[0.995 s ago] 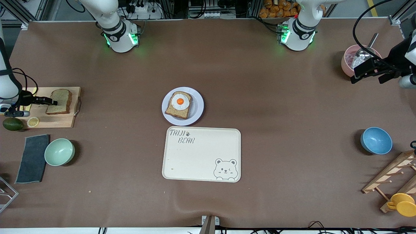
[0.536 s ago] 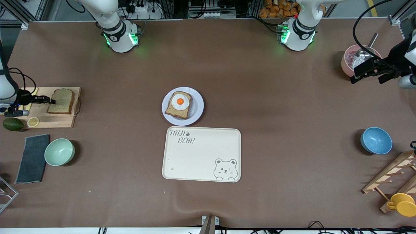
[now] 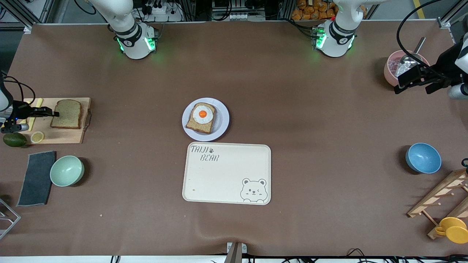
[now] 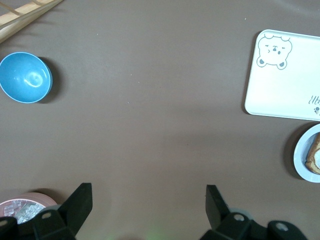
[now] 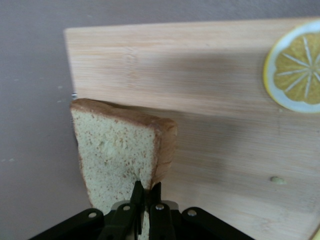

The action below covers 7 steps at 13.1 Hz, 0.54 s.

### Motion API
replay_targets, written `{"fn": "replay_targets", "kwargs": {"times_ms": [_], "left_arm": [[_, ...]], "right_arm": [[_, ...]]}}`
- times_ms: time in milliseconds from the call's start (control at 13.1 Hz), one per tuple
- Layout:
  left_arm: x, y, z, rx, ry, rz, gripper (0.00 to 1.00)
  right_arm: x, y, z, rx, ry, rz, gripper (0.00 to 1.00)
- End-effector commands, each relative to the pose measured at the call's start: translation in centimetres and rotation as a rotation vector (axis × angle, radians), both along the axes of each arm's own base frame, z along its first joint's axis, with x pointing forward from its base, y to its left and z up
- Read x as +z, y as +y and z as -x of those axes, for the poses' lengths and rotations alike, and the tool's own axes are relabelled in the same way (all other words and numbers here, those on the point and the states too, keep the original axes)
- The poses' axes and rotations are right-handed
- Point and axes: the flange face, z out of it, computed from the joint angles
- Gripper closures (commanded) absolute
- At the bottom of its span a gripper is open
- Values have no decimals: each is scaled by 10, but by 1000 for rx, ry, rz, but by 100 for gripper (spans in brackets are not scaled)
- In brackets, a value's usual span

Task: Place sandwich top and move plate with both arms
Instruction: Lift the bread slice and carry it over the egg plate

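the sandwich top (image 3: 67, 114) is being gripped at its edge by the right gripper (image 3: 51, 113), whose fingers (image 5: 134, 199) are pinched tight on the slice, over the wooden cutting board (image 3: 69, 134) at the right arm's end of the table. in the right wrist view the sandwich top (image 5: 120, 150) is being held above the board (image 5: 200, 75), with a lemon slice (image 5: 294, 70) lying on the wood near it. the plate (image 3: 221, 120) is sitting near the middle of the table, bearing the egg-topped slice (image 3: 201, 117), with the cream bear tray (image 3: 226, 175) just beside it, nearer to the front camera. the left gripper (image 3: 411, 81) is being kept waiting with its jaws spread wide and nothing between them, over the pink bowl (image 3: 392, 69) at the left arm's end; its fingers (image 4: 80, 202) are seen apart over bare table. a blue bowl (image 3: 423, 157) is resting nearer to the front camera than the pink bowl.
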Motion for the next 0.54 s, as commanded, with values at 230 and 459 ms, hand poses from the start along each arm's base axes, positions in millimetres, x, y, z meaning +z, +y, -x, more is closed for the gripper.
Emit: {"fn": "replay_targets", "kwargs": {"times_ms": [230, 459], "left_arm": [[3, -1, 4, -13, 0, 19, 0], [4, -1, 4, -13, -1, 20, 0]], "right_arm": [[53, 46, -39, 76, 18, -89, 100], [59, 112, -71, 108, 25, -179, 100]]}}
